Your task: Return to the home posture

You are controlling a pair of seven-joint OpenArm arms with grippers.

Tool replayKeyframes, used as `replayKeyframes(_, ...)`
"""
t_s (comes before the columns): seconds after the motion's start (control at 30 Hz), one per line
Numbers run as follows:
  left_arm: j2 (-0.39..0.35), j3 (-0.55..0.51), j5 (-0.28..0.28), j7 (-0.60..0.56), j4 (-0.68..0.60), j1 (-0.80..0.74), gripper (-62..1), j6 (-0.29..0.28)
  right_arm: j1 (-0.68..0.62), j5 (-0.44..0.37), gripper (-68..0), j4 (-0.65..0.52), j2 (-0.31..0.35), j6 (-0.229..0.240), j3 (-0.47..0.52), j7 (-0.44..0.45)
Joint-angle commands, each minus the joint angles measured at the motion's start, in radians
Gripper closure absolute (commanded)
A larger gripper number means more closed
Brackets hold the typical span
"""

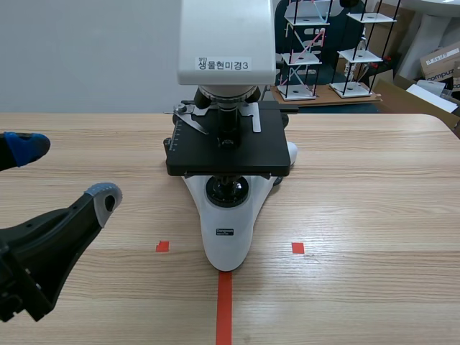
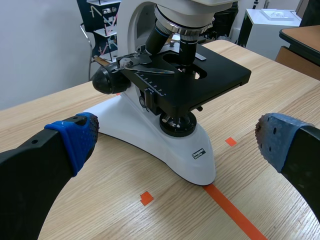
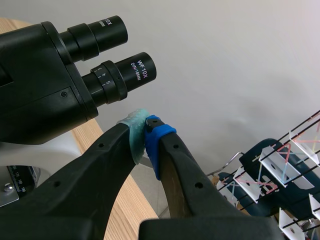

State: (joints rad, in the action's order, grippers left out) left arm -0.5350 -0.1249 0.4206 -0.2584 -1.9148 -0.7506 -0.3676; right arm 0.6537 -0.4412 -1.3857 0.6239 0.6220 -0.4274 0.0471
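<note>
Retracting from here, you have the left gripper [image 1: 65, 172] low, fingers spread wide and empty, with the microscope [image 1: 228, 144] just ahead. Your right gripper [image 3: 145, 125], pads pressed together on nothing, hangs beside the 2 eyepieces [image 3: 122, 75]; a careless swing could knock them. Beyond lie the wood-grain table [image 1: 374, 215], a white wall [image 1: 86, 57] and wire racks [image 1: 359, 50].
</note>
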Motion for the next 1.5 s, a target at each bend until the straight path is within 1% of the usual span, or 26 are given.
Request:
replayKeyframes(0.0, 0.0, 0.0, 0.01, -0.013, -0.013, 0.001, -62.3, -0.001, 0.03, -0.008, -0.9, -0.011, 0.016, -0.008, 0.005, 0.015)
replayKeyframes(0.4, 0.0, 0.0, 0.01, -0.013, -0.013, 0.001, -62.3, -0.001, 0.029, -0.008, -0.9, -0.011, 0.016, -0.008, 0.008, 0.014)
replayKeyframes(0.53, 0.0, 0.0, 0.01, -0.013, -0.013, 0.001, -62.3, -0.001, 0.021, -0.009, -0.9, -0.012, 0.023, -0.008, 0.037, 0.014)
replayKeyframes(0.6, 0.0, 0.0, 0.01, -0.013, -0.013, 0.001, -62.3, -0.001, 0.001, -0.014, -1.8, -0.02, 0.036, -0.008, 0.061, 0.014)
replayKeyframes(0.67, 0.0, 0.0, 0.01, -0.013, -0.013, 0.001, -62.3, -0.001, -0.037, -0.016, -6.3, -0.037, 0.05, -0.008, 0.095, 0.015)
replayKeyframes(0.73, 0.0, 0.0, 0.01, -0.013, -0.013, 0.001, -62.3, -0.001, -0.085, -0.017, -14.0, -0.06, 0.062, -0.008, 0.137, 0.016)
replayKeyframes(0.77, 0.0, 0.0, 0.01, -0.013, -0.013, 0.001, -62.3, -0.001, -0.113, -0.023, -19.0, -0.074, 0.067, -0.009, 0.159, 0.016)
replayKeyframes(0.83, 0.0, 0.0, 0.01, -0.013, -0.013, 0.001, -62.3, -0.001, -0.179, -0.029, -30.0, -0.103, 0.071, -0.009, 0.211, 0.023)
replayKeyframes(0.9, 0.0, 0.0, 0.01, -0.013, -0.013, 0.001, -62.3, -0.001, -0.264, -0.031, -39.9, -0.141, 0.071, -0.029, 0.268, 0.042)
replayKeyframes(1.0, 0.0, 0.0, 0.01, -0.013, -0.013, 0.001, -62.3, -0.001, -0.414, -0.039, -51.0, -0.206, 0.071, -0.051, 0.36, 0.056)
replayKeyframes(1.07, 0.0, 0.0, 0.01, -0.013, -0.013, 0.001, -62.3, -0.001, -0.527, -0.051, -56.4, -0.255, 0.071, -0.074, 0.421, 0.056)
replayKeyframes(1.13, 0.0, 0.0, 0.01, -0.013, -0.013, 0.001, -62.3, -0.001, -0.652, -0.069, -59.5, -0.306, 0.071, -0.095, 0.48, 0.057)
replayKeyframes(1.23, 0.0, 0.0, 0.01, -0.013, -0.013, 0.001, -62.3, -0.001, -0.864, -0.069, -59.7, -0.386, 0.071, -0.137, 0.561, 0.096)
replayKeyframes(1.27, 0.0, 0.0, 0.01, -0.013, -0.013, 0.001, -62.3, -0.001, -0.938, -0.069, -59.8, -0.407, 0.071, -0.145, 0.584, 0.117)
replayKeyframes(1.37, 0.0, 0.0, 0.01, -0.013, -0.013, 0.001, -62.3, -0.001, -1.146, -0.077, -59.8, -0.451, 0.07, -0.148, 0.633, 0.169)
replayKeyframes(1.47, 0.0, 0.0, 0.01, -0.013, -0.013, 0.001, -62.3, -0.001, -1.313, -0.129, -59.8, -0.457, 0.063, -0.148, 0.661, 0.232)
